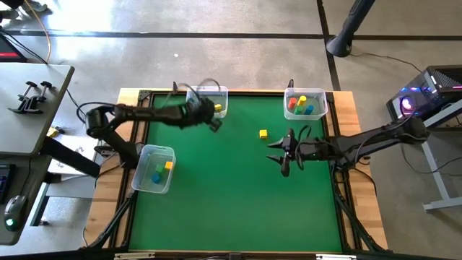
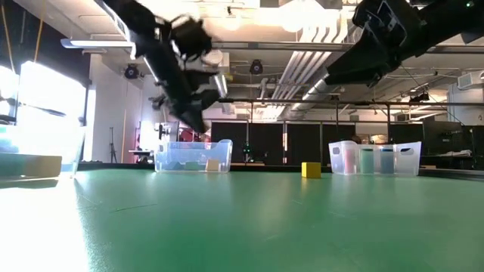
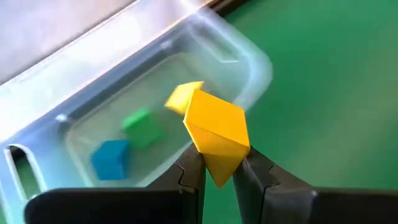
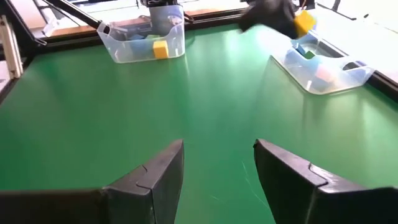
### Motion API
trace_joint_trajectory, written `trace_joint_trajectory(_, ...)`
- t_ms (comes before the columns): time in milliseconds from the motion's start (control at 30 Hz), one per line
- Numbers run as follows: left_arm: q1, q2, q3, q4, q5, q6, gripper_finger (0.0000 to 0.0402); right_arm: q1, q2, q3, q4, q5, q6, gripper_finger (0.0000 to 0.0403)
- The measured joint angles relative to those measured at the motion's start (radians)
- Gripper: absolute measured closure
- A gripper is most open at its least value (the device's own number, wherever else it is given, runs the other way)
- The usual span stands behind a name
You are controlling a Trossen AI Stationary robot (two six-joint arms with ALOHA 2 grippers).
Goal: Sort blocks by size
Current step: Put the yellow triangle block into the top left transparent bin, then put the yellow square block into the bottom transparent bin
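Pinching yellow block (image 3: 216, 130) — left claw (image 3: 219, 177) tips.

The middle of the green mat (image 1: 231, 195) was wide open; only one small yellow block (image 1: 263, 133) sat there. Three clear bins (image 1: 154, 168) stood near the edges, blocking the way at those spots.

Grey concrete floor (image 1: 216, 61), bright window (image 2: 45, 98)
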Motion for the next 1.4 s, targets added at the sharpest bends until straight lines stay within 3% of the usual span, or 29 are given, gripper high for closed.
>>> trace_joint_trajectory(167, 0.210, 0.038, 0.054, -0.076, 0.195, 0.063, 0.0357, 0.025, 0.009, 0.000, 0.000, 0.043, 0.000, 0.0210)
trace_joint_trajectory(233, 0.260, 0.070, 0.104, -0.142, 0.213, 0.089, 0.0357, 0.025, 0.008, 0.000, 0.000, 0.044, 0.000, 0.0210)
trace_joint_trajectory(500, 0.346, 0.263, 0.357, -0.362, 0.363, 0.135, 0.0358, 0.025, 0.008, 0.000, -0.002, 0.044, 0.000, 0.0210)
trace_joint_trajectory(733, 0.348, 0.414, 0.496, -0.468, 0.377, 0.146, 0.0358, 0.025, 0.008, 0.000, -0.036, 0.042, 0.018, 0.0210)
trace_joint_trajectory(967, 0.343, 0.441, 0.522, -0.460, 0.379, 0.153, 0.0353, 0.025, 0.008, 0.000, -0.045, 0.042, 0.020, 0.0210)
trace_joint_trajectory(1400, 0.343, 0.441, 0.520, -0.477, 0.392, 0.152, 0.0259, 0.025, 0.008, 0.000, -0.063, 0.041, 0.044, 0.0210)
